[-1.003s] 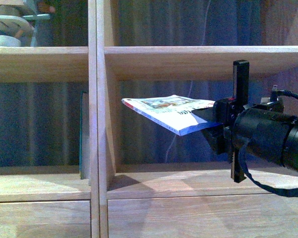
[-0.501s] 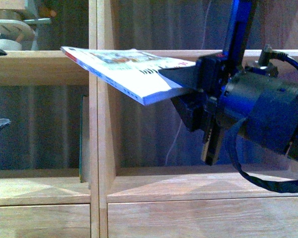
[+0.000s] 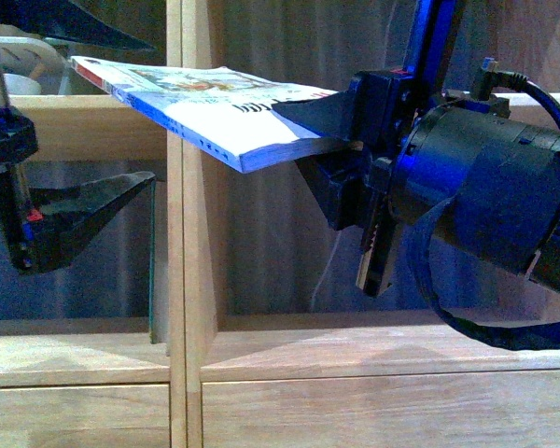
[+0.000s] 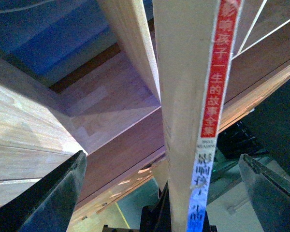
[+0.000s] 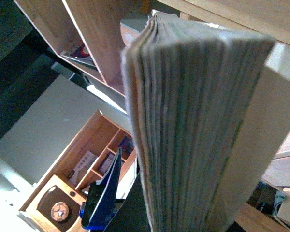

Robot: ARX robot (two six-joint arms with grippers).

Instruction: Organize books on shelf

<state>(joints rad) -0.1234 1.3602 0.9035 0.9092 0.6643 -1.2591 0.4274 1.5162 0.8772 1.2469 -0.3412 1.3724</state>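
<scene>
From my screen, the white paperback [image 3: 215, 107] is held in the air in front of the shelf [image 3: 373, 350], level with the upper board and crossing the upright divider [image 3: 191, 280]. It lies nearly flat, its cover up and its free end tipped slightly higher. The cover carries a colourful picture and black lettering, with a red mark at the far corner and a blue edge along the near side. In the left wrist view I see its spine edge-on: a red band with pale characters, turning white and then blue. The right wrist view shows the fanned page edges, close to the lens.

The right gripper [image 3: 303, 140] has its jaws clamped on the book's near end, one finger on the cover and one beneath. The left gripper [image 3: 154, 112] has its jaws spread wide, one finger above the book's free end and one [image 3: 93, 210] below. I cannot tell whether either one touches it.

The dark green book [image 3: 156, 261] stands upright in the left compartment, against the divider. The right arm's bulk and its looping black cable [image 3: 485, 327] hide much of the right compartment. Far behind, the right wrist view shows a darker wooden cabinet [image 5: 60, 210] with a round emblem.
</scene>
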